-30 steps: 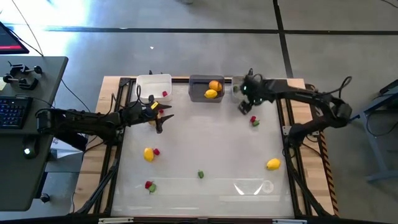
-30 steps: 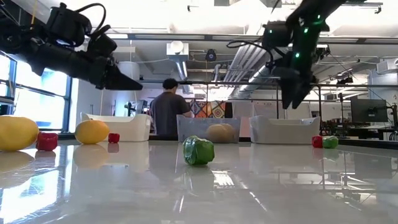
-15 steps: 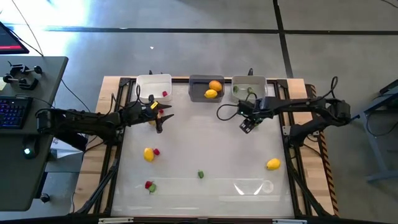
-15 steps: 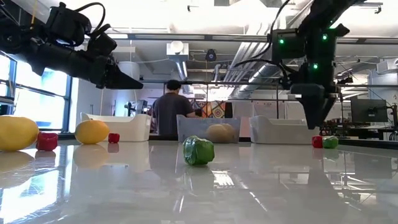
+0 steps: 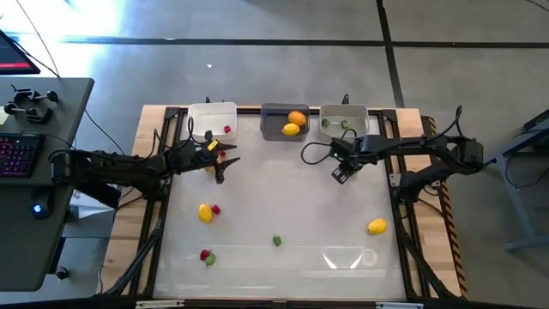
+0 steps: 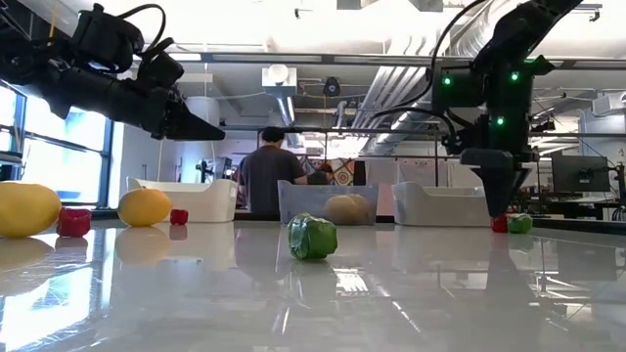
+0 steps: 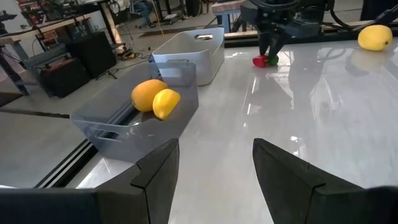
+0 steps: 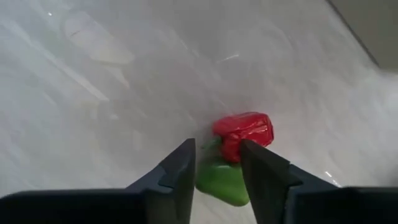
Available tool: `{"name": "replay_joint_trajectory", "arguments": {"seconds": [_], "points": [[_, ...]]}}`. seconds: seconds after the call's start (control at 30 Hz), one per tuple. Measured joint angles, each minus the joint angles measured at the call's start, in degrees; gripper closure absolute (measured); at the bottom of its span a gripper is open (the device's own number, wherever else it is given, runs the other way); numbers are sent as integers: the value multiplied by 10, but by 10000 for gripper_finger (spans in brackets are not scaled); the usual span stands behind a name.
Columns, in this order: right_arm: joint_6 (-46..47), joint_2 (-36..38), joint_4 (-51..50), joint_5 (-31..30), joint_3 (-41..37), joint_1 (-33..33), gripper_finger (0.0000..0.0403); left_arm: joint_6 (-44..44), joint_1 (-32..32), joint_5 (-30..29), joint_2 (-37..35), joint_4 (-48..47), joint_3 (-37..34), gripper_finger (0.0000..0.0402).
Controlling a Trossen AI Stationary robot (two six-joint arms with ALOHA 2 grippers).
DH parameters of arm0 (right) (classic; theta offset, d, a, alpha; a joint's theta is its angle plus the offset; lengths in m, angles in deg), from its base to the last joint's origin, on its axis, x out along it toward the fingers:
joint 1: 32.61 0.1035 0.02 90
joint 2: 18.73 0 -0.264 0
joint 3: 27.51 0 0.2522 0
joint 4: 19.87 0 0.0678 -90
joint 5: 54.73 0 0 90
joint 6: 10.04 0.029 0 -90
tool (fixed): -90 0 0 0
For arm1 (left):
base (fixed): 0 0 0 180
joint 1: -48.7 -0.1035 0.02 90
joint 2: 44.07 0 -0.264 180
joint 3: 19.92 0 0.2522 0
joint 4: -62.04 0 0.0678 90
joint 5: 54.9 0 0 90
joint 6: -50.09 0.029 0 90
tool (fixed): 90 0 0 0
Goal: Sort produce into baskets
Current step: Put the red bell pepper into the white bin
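High view: in the last second I have brought the right claw (image 5: 340, 174) away from the light grey plastic basket (image 5: 343, 123) at the far edge and down over the small red-and-green toy produce piece (image 8: 234, 155) near the bench's (image 5: 292, 202) right side. The right wrist view shows its two dark fingers (image 8: 179, 171) narrowed and set either side of the green part, with the red part just beyond the tips. I cannot tell whether the pads already touch it, and nothing looks lifted, so I judge this as the closing stage of a pick, not yet a hold.

The left claw (image 5: 218, 168) has not moved; it hangs open and empty above the bench near the white plastic basket (image 5: 212, 122), which holds one small red piece (image 5: 227, 130).

The dark grey plastic basket (image 5: 284, 121) carries a round orange fruit (image 5: 297, 118) and a yellow fruit (image 5: 291, 130). Loose on the bench remain a yellow fruit with a red bit (image 5: 207, 211), a red-and-green pair (image 5: 207, 256), a small green pepper-like piece (image 5: 276, 240) and a yellow lemon-like fruit (image 5: 377, 227); sorting is, by my reading, well short of done.
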Motion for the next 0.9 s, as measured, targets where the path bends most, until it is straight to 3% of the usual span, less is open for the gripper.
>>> {"name": "replay_joint_trajectory", "arguments": {"seconds": [0.37,0.53,0.7,0.9], "points": [[-16,0,14,-14,2,0,369,-2,0,0,0,-3,0,210],[-14,1,13,-4,26,8,381,-2,0,0,0,-3,0,210],[43,1,2,-18,43,23,355,-2,0,0,0,-3,0,210],[208,0,-29,-49,38,34,281,-2,0,0,0,-3,0,210]]}}
